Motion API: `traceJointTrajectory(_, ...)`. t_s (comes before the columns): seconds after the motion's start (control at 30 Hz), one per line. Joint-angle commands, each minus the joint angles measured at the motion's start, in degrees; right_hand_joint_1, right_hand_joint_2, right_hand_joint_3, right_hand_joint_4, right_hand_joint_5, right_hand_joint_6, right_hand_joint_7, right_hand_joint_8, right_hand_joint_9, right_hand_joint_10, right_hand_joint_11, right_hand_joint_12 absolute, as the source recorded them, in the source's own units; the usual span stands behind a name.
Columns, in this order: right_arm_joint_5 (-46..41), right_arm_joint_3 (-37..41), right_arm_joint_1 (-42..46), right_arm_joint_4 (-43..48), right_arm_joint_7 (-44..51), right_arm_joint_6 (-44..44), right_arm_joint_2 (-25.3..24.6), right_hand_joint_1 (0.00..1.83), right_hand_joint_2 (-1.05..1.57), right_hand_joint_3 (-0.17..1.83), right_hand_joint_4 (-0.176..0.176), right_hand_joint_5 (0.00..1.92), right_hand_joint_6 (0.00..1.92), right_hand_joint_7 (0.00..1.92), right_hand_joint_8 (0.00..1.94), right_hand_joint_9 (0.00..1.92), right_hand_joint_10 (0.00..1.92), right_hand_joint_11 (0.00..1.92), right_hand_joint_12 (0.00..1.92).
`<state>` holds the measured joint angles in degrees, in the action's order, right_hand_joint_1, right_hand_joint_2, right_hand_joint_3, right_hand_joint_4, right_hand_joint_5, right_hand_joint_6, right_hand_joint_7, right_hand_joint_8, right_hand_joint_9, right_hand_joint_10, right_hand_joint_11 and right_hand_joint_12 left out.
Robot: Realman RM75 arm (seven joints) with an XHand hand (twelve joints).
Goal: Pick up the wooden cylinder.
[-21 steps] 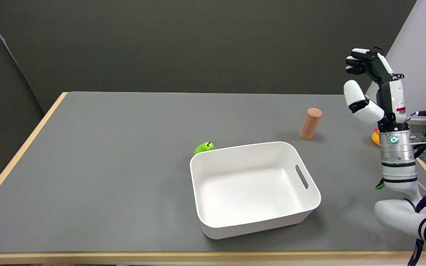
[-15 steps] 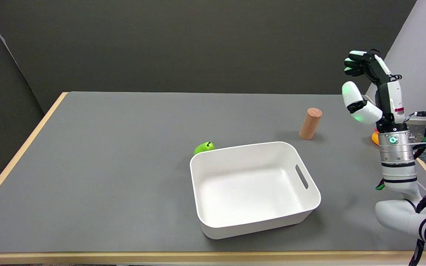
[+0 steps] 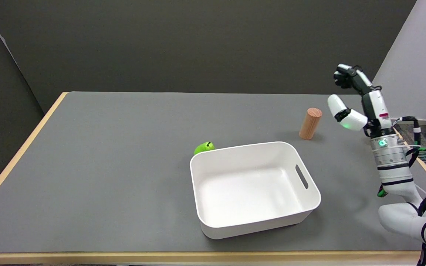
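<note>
High near-side view across table (image 3: 124, 147)

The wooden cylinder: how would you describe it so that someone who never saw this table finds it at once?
On the grey table find the white bin near the front edge. Just beyond its far right corner stands the wooden cylinder, upright, apart from the bin. It is the only tan, wooden thing; the green fruit at the bin's far left corner is round.

cylinder (image 3: 310, 123) behind bin (image 3: 257, 221), right hand (image 3: 357, 103) to its right, apart
</note>
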<state>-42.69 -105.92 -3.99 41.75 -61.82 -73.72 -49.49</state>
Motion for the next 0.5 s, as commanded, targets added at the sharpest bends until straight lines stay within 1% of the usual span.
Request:
traceJointTrajectory(0.03,6.3,-0.5,-6.9,-15.3,-0.2,15.6,-3.4,0.55,0.69,0.88,-0.019,0.25,0.46,0.41,0.43,0.32,0.88,0.15,1.31)
traceJointTrajectory(0.13,7.6,-1.2,-8.9,-18.1,0.0,17.1,-3.6,0.54,0.68,0.88,-0.020,0.24,0.44,0.37,0.40,0.29,0.83,0.13,1.29)
traceJointTrajectory(0.2,8.0,-1.7,-9.4,-18.2,0.2,17.7,-3.6,0.49,0.65,0.97,-0.022,0.21,0.46,0.33,0.43,0.28,0.78,0.13,1.24)
traceJointTrajectory(0.27,8.0,-1.7,-9.5,-18.1,0.2,18.2,-3.6,0.48,0.64,0.97,-0.026,0.20,0.44,0.30,0.39,0.24,0.75,0.12,1.22)
traceJointTrajectory(0.47,8.1,-1.7,-9.5,-17.8,0.2,19.6,-3.6,0.47,0.62,0.97,-0.027,0.18,0.43,0.26,0.37,0.21,0.72,0.10,1.19)
traceJointTrajectory(0.5,8.1,-1.7,-9.5,-17.8,0.2,19.6,-3.6,0.48,0.63,0.94,-0.028,0.19,0.42,0.27,0.35,0.21,0.72,0.09,1.20)
